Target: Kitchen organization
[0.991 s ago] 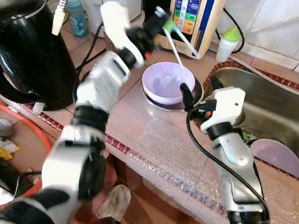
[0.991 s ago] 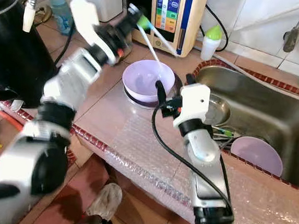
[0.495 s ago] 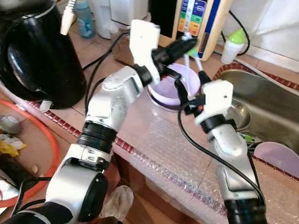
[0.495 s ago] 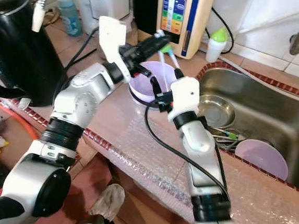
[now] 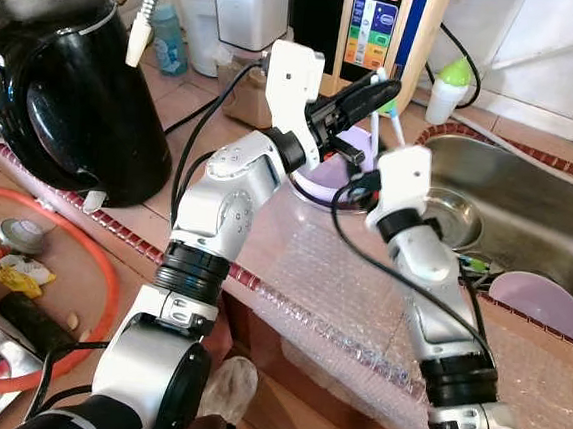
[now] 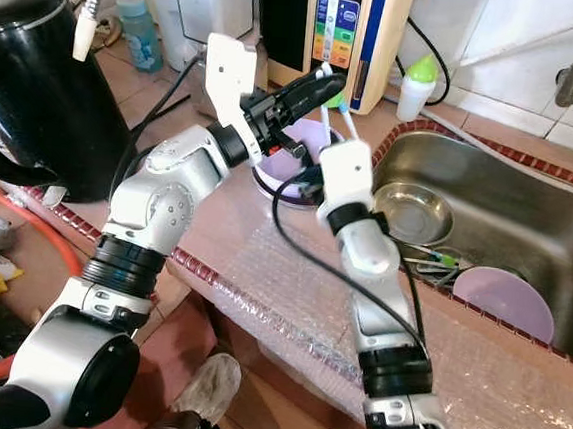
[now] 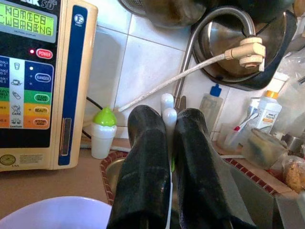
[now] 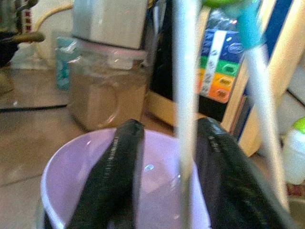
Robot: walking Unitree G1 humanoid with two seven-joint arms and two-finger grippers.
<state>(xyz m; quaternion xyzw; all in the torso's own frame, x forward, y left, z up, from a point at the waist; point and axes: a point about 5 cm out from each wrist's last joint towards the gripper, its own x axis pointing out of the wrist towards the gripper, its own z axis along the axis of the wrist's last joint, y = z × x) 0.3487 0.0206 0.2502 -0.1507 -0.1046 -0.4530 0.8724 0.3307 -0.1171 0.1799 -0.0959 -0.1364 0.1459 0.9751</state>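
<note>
Chopsticks (image 5: 384,105), white w/ green and blue bands near the top, sit pinched in our left gripper (image 5: 383,89), whose two black fingers (image 7: 145,157) press together on the stick ends in the left wrist view; the sticks angle down twd the lilac bowl (image 6: 295,135) on the counter (image 5: 266,223), just left of the steel sink (image 6: 527,221). Our right gripper (image 8: 162,171) hovers at the bowl's near rim w/ fingers apart, and one white stick passes between them in the right wrist view; we can't tell if a finger touches it. Bowl rests on a dark round base we can't make out well, in front of the beige water-ionizer panel (image 5: 383,27). Bubble wrap (image 5: 329,299) covers the counter edge nearest us. Inside the sink we see a small steel bowl (image 6: 417,211), and a second lilac bowl (image 6: 508,299) lies near its front right corner. Black kettle (image 5: 71,95) stands well apart on our left; a white squeeze bottle w/ green cap (image 6: 414,83) stands by the tiled wall behind the sink.
</note>
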